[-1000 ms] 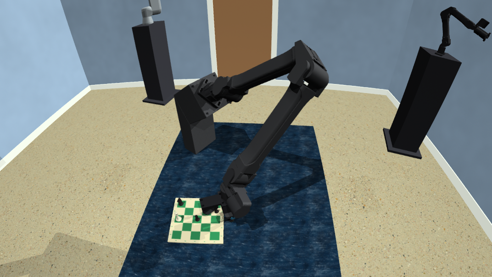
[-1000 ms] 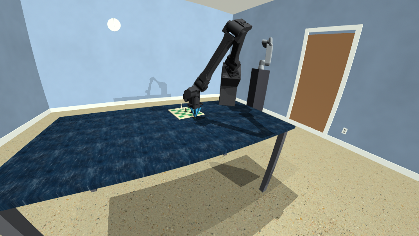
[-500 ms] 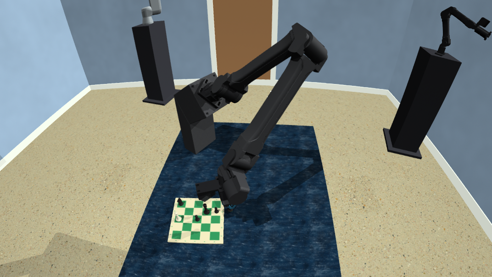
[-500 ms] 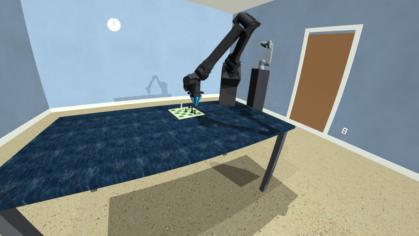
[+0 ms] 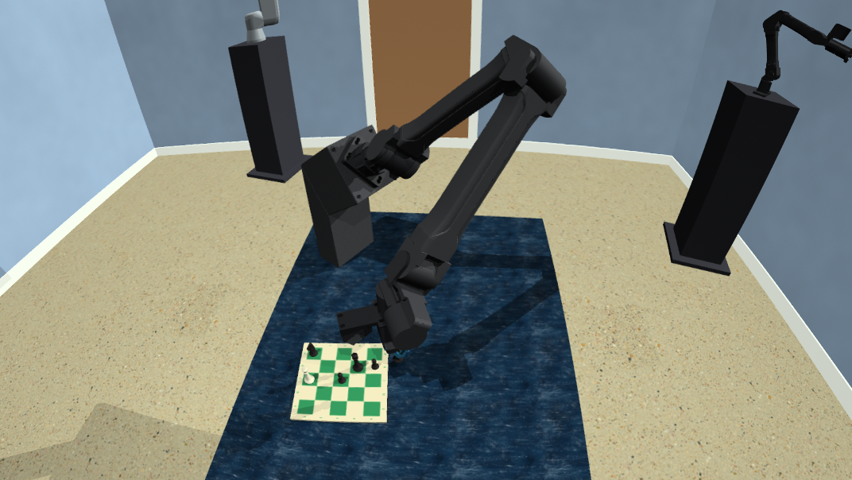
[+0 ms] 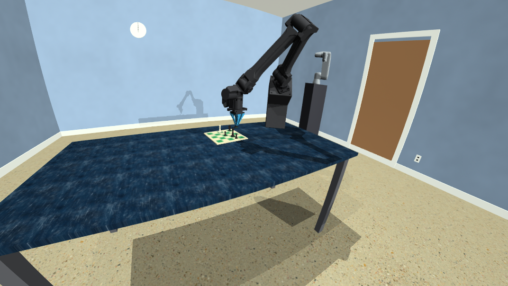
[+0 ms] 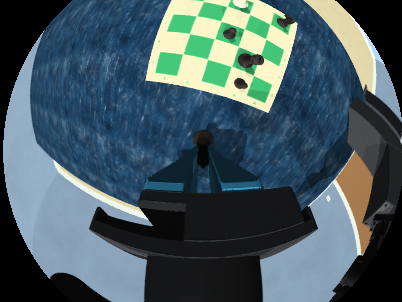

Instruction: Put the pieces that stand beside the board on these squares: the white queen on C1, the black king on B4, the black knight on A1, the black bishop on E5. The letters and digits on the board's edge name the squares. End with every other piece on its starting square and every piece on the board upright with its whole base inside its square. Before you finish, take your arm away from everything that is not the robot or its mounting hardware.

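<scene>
Pincer (image 5: 400,355) (image 6: 236,124) (image 7: 202,157) closed on a dark piece, presumably the black bishop (image 7: 203,137), held base outward, likely for setting upright on E5, ahead and left in the wrist view. Beyond it, the white queen (image 5: 308,377) (image 6: 219,128) (image 7: 240,4), black king (image 5: 357,363) (image 6: 232,133) (image 7: 246,60) and black knight (image 5: 312,350) (image 7: 285,21) seem placed as asked. Edge lettering on the board (image 5: 339,420) (image 6: 217,143) (image 7: 170,81) is faint; no brand shows.

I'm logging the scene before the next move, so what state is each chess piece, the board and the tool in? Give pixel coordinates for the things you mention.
Tool (image 5: 400,355) (image 6: 236,125) (image 7: 202,154): shut on the black bishop
Black bishop (image 7: 203,135): held, off the board
White queen (image 5: 308,377) (image 6: 219,129) (image 7: 240,4): upright on C1
Black king (image 5: 358,364) (image 6: 232,133) (image 7: 245,60): upright on B4
Black knight (image 5: 312,350) (image 6: 229,128) (image 7: 285,21): upright on A1
Two black pawns (image 5: 341,377) (image 6: 224,133) (image 7: 229,33): upright on C3 and B5
Chessboard (image 5: 353,408) (image 6: 217,143) (image 7: 197,46): flat on the table
</scene>
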`<state>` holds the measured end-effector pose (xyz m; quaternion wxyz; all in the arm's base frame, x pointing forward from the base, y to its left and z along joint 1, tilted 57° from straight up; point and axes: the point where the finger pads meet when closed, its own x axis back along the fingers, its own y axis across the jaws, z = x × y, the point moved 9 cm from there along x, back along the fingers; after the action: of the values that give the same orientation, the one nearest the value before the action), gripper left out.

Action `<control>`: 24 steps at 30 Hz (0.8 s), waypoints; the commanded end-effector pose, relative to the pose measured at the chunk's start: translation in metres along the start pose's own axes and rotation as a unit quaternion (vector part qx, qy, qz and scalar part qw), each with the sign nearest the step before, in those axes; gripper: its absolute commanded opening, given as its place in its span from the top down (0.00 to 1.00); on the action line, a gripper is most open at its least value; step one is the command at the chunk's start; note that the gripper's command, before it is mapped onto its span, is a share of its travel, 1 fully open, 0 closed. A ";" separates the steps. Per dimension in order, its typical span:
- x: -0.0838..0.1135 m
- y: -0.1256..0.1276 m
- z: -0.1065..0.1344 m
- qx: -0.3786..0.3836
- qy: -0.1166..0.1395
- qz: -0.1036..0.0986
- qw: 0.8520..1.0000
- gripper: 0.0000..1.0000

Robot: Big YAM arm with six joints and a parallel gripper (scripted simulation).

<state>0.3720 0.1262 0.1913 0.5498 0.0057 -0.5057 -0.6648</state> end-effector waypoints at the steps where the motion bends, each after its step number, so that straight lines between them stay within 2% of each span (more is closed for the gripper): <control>1: 0.004 0.018 -0.024 -0.037 -0.010 -0.003 0.999 1.00; 3: 0.008 0.042 -0.057 -0.092 -0.010 -0.004 0.996 1.00; 4: 0.008 0.042 -0.057 -0.092 -0.010 -0.004 0.996 1.00; 6: 0.013 0.059 -0.085 -0.137 -0.010 -0.007 0.990 1.00; 7: 0.014 0.062 -0.091 -0.146 -0.010 -0.007 0.989 1.00; 9: 0.014 0.062 -0.091 -0.146 -0.010 -0.007 0.989 1.00; 10: 0.003 0.062 -0.080 -0.138 0.001 0.003 0.990 1.00; 12: 0.010 0.066 -0.073 -0.131 0.001 -0.004 0.991 1.00; 13: 0.010 0.060 -0.072 -0.134 0.001 -0.001 0.991 1.00; 19: 0.020 0.061 -0.085 -0.141 -0.011 -0.013 0.990 1.00; 22: 0.014 0.061 -0.083 -0.137 -0.007 -0.010 0.990 1.00; 24: 0.003 0.058 -0.082 -0.135 -0.003 -0.003 0.991 1.00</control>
<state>0.4573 0.0747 0.1927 0.5449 -0.0674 -0.4157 -0.7251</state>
